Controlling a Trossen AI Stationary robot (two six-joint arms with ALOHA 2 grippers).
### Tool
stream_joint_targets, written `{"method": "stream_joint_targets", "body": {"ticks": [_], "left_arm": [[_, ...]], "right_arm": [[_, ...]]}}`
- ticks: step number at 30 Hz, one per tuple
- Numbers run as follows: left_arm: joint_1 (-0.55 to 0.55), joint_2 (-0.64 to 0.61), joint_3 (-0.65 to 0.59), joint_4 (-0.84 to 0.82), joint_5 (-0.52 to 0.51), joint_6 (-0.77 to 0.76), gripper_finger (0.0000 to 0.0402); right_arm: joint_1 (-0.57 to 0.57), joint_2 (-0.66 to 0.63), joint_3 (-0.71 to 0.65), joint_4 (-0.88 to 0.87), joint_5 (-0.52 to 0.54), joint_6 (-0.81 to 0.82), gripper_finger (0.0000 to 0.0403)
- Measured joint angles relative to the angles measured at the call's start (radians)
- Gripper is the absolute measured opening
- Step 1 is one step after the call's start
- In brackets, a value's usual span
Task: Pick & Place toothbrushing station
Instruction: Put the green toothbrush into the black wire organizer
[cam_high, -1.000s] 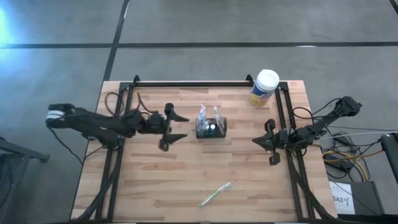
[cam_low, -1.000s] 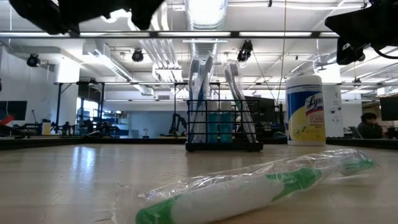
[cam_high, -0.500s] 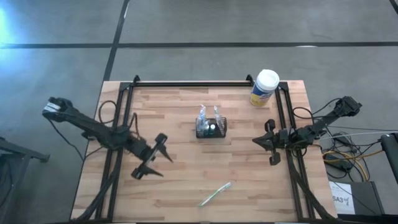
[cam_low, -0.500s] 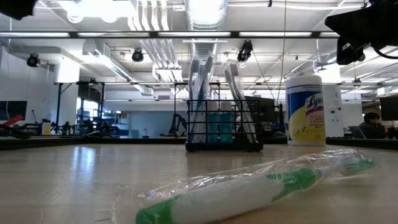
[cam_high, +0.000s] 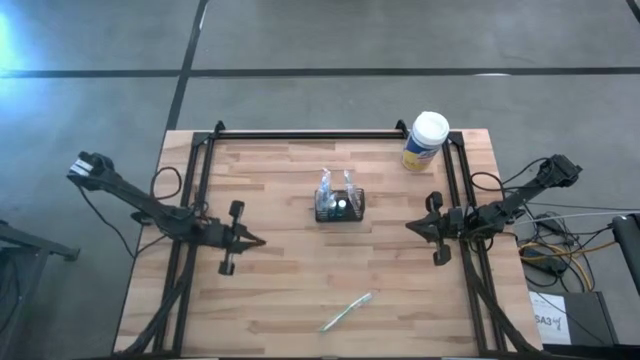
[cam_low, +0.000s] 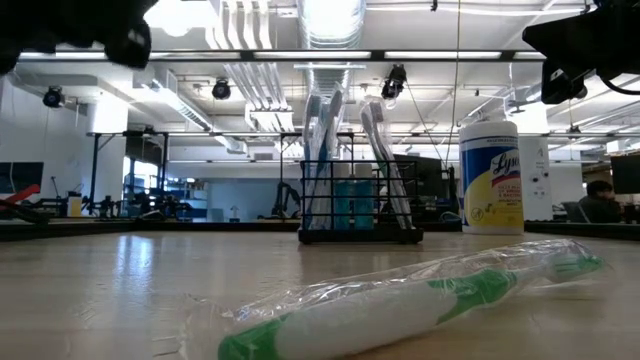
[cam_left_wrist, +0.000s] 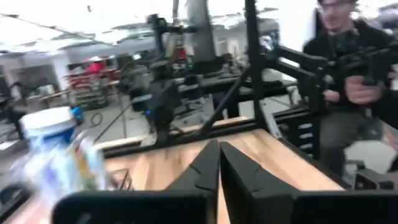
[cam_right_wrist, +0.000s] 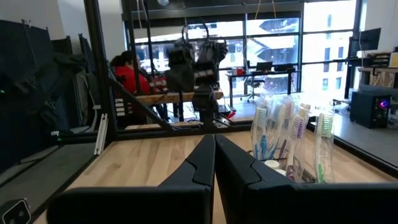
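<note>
Standing upright near the middle of the desk (cam_high: 300, 290), a little toward its far edge, the toothbrushing station (cam_high: 340, 205) is a small black wire holder with several wrapped toothbrushes sticking up out of it. Neither arm touches it. The left hand (cam_high: 248, 240) hovers over the desk's left part, well apart from the holder, its fingers (cam_left_wrist: 205, 168) pressed together to a point. The right hand (cam_high: 412, 228) hangs by the desk's right rail, aimed toward the holder, fingers (cam_right_wrist: 205, 158) likewise pressed together. A white-capped, yellow-labelled canister (cam_high: 425, 142) stands in the far right corner. A green-and-white toothbrush in clear wrap (cam_high: 347, 311) lies flat near the front edge, apart from everything else. Beyond the desk, a person in dark clothes (cam_left_wrist: 348, 81) stands holding a dark rig.
</note>
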Motion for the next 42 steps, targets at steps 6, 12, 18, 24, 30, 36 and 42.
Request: {"method": "stream_joint_targets", "body": {"ticks": [6,12,18,24,30,36,42], "left_arm": [[-0.001,-0.021,-0.171,0.267,-0.055,-0.023,0.0009],[-0.001,-0.012,-0.17,0.23,-0.088,-0.05,0.0008],[0.0,0.003,-0.171,0.181,-0.099,-0.088,0.0017],[0.001,0.008,-0.171,0.145,-0.105,-0.114,0.001],[0.0,0.008,-0.171,0.134,-0.164,-0.199,0.0009],[0.0,0.008,-0.172,0.017,-0.23,-0.282,0.0006],[0.001,0.008,-0.172,-0.036,-0.231,-0.281,0.0008]], "right_arm": [[0.0,0.0,0.0,-0.004,0.0,-0.005,0.0008],[0.0,0.0,0.0,-0.006,0.001,-0.023,0.0008],[0.0,0.0,0.0,-0.006,0.004,-0.027,0.0008],[0.0,0.0,0.0,-0.006,0.004,-0.027,0.0008],[0.0,0.0,0.0,-0.006,0.004,-0.031,0.0008],[0.0,0.001,0.0,-0.006,0.031,-0.048,0.0008],[0.0,0.001,0.0,-0.008,0.062,-0.092,0.0008]]}}
